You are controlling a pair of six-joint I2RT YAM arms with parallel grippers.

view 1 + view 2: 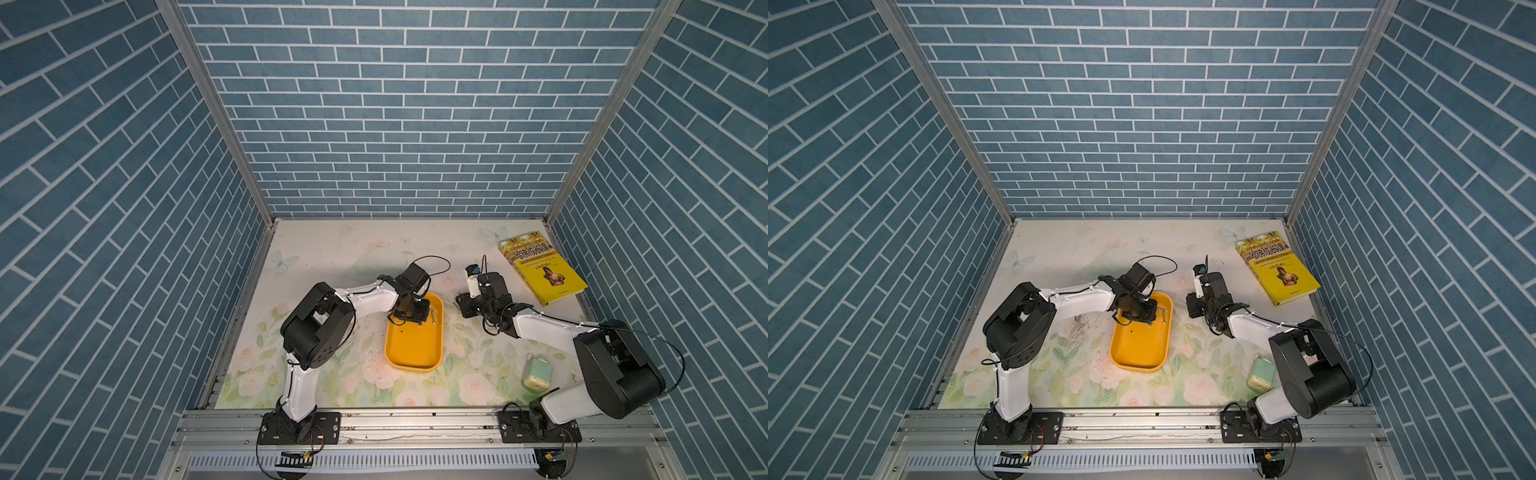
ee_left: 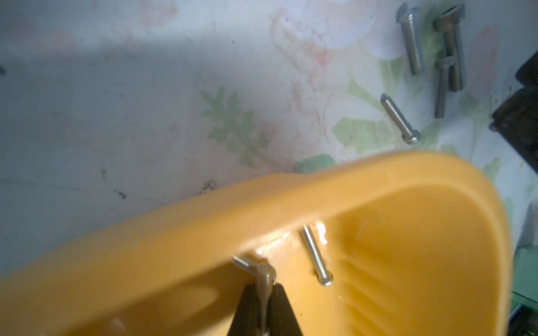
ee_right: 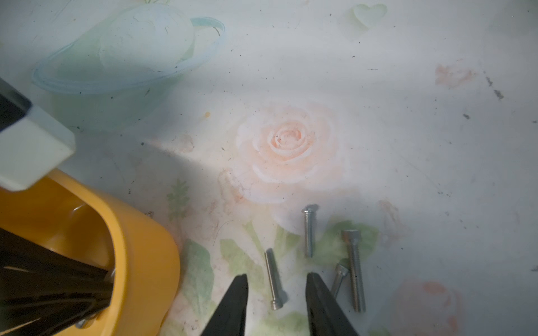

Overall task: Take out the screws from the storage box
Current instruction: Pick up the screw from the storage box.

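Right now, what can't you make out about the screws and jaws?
Screws left in storage box: count hidden, left arm covers far end, both top views.
gripped screw: shaft hidden between left jaws, left wrist view.
Right jaws: hidden under the wrist in top views.

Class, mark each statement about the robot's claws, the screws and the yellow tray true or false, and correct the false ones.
1. The left claw is shut on a thin silver metal screw inside the shallow yellow-orange plastic tray. True.
2. The right claw grips a screw. False: its jaws stand open, gripping nothing.
3. Four screws lie on the flowered table outside the tray. True.
4. The tray holds no other screw. False: a loose screw lies on its floor.
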